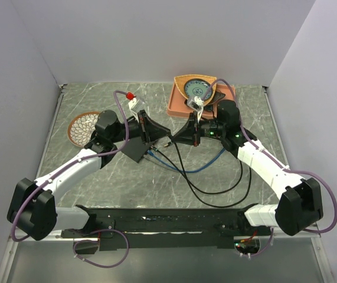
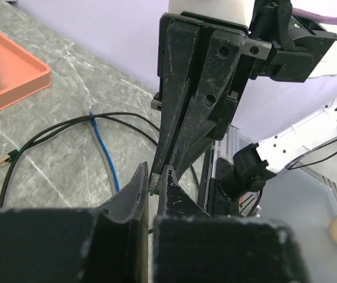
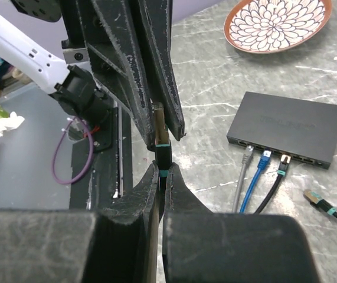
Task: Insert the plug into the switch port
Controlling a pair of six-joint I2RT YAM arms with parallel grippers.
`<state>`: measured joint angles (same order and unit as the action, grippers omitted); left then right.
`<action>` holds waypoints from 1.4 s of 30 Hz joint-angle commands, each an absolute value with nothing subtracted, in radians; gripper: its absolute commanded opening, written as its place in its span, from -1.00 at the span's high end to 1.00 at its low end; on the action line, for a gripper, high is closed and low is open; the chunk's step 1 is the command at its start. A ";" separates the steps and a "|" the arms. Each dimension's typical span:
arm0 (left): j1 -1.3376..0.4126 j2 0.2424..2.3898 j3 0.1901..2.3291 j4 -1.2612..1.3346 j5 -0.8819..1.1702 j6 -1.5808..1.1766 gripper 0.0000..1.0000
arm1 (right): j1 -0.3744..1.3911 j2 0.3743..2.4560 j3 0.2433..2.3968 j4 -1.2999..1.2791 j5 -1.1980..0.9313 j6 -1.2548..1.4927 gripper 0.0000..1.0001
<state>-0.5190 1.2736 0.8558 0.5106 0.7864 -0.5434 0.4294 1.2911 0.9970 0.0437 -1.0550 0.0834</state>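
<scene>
Right gripper (image 3: 162,170) fingers clamp the plug (image 3: 161,132); left gripper (image 2: 155,177) seemingly pinches its tip too (switch (image 3: 287,125) sits apart).

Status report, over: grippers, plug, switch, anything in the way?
Left gripper and right gripper both shut on the plug, midair. Switch lies on the table, plug not in. Three cables already in its ports.

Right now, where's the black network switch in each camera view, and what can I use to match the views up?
Top external: the black network switch lies just left of centre, partly covered.
Left wrist: not in it.
Right wrist: right of centre, with three cables plugged into its near edge.
Shared landmark: the blue cable, which shows in all three views.
</scene>
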 commanded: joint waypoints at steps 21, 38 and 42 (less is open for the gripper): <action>-0.520 1.213 0.956 0.365 0.364 -0.736 0.98 | 0.670 1.170 1.190 -0.184 -0.152 -0.083 -0.99; -0.519 1.209 1.035 0.164 0.206 -0.871 0.98 | 0.759 1.236 1.187 -0.078 -0.017 -0.086 -0.41; -0.520 1.209 1.035 0.164 0.206 -0.873 0.98 | 0.788 1.285 1.216 -0.072 -0.022 -0.087 -0.36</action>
